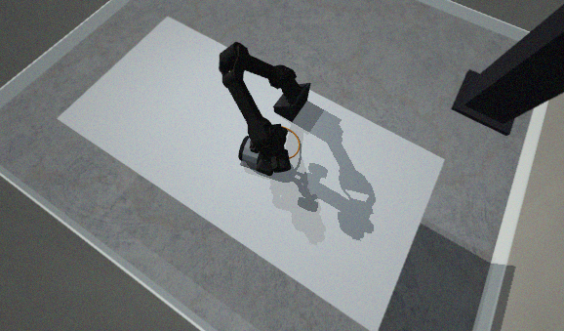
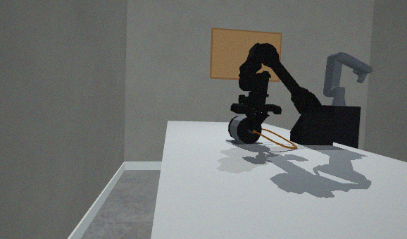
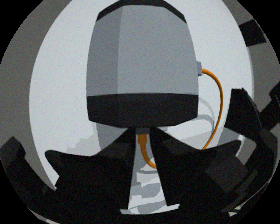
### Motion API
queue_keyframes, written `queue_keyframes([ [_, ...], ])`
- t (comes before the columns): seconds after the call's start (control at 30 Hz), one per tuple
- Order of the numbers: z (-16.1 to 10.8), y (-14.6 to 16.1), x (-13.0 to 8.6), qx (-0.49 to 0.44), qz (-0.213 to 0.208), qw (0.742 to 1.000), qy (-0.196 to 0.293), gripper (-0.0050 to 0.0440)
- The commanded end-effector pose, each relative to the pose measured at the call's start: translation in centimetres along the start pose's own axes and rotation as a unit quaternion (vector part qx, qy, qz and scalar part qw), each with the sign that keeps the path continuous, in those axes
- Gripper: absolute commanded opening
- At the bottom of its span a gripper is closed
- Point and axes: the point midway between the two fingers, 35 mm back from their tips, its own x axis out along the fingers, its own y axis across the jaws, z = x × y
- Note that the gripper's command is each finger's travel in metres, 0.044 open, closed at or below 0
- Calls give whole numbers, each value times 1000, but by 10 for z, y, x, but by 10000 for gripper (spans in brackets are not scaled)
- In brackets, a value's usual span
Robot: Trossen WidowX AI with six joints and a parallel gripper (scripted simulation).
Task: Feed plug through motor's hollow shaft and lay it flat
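The motor (image 3: pixel 143 63) is lying on its side on the bench (image 2: pixel 218 202). The tool (image 3: pixel 148 156) is pinching narrowly on the orange cable's plug at the motor's dark end, the plug's grey rear showing.

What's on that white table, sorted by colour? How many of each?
Black: 1, the arm, its gripper closed on the cable's plug
Grey: 1, the motor
Orange: 1, the cable
Total: 3
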Motion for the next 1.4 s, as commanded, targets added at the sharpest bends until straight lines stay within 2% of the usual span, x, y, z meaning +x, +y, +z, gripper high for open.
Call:
queue_keyframes([
  [0.0,1,0,0,0,2,1000,-1,0],
  [1.37,6,0,1,0,2,1000,-1,0],
])
